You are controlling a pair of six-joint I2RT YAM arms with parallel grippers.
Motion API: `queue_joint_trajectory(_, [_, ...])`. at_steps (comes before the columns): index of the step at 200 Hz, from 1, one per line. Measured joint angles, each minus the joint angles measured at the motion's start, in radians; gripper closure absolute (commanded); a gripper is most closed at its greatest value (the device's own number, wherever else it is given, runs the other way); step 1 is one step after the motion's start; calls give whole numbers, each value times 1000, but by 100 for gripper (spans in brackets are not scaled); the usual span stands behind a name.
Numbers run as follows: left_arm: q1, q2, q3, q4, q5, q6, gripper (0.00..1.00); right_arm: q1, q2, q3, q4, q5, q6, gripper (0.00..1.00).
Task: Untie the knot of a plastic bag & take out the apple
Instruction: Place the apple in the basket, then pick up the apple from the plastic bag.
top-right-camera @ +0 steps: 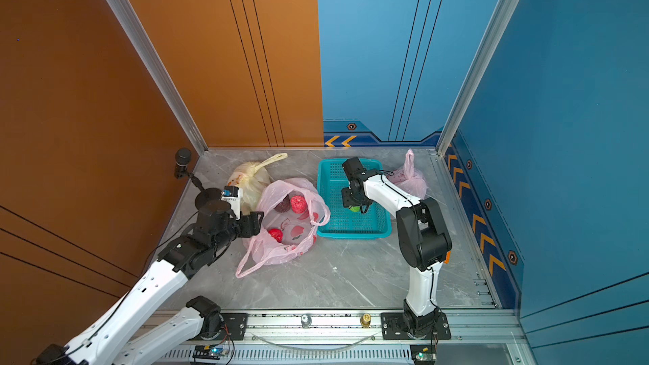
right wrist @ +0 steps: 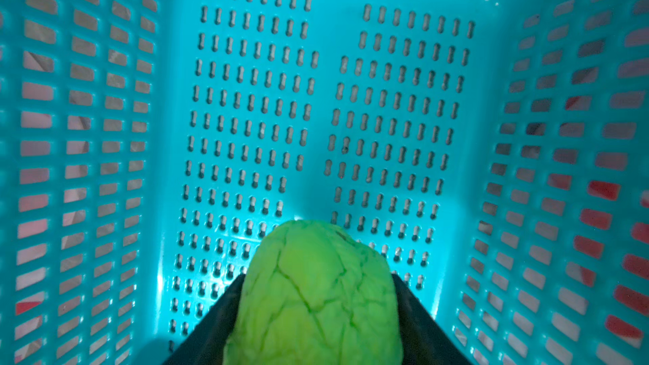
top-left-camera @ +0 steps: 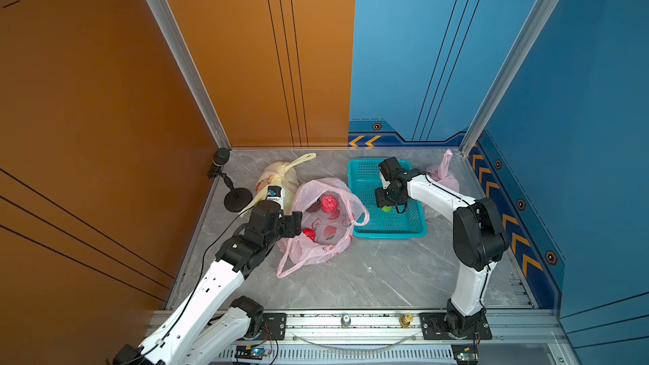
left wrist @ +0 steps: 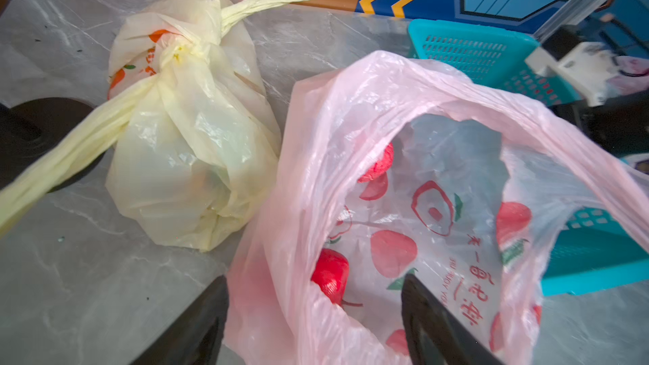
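Your right claw flanks the green apple low in the basket, near the middle; whether it is pinched or freed, I cannot tell. The left claw is spread astride the bag rim. Next, release and lift clear.

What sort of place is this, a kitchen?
Probably a robot test booth: two white-and-black robot arms on a metal rail, orange and blue wall panels boxing in a grey marble-patterned tabletop.

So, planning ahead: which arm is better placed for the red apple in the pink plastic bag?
Left: left gripper is open at the pink plastic bag, beside the red apple; right gripper sits inside the teal basket.
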Motion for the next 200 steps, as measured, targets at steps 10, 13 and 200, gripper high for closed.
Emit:
queue_joint_trajectory(10, [21, 68, 23, 19, 11, 23, 21, 0, -26, -8, -1, -10, 0, 28])
queue_joint_trajectory(13, [27, 83, 29, 23, 14, 28, 21, 0, -35, -10, -1, -14, -2, 28])
queue_joint_trajectory(200, [-64, 399, 334, 31, 277, 144, 100, 504, -256, -32, 235, -279, 30, 44])
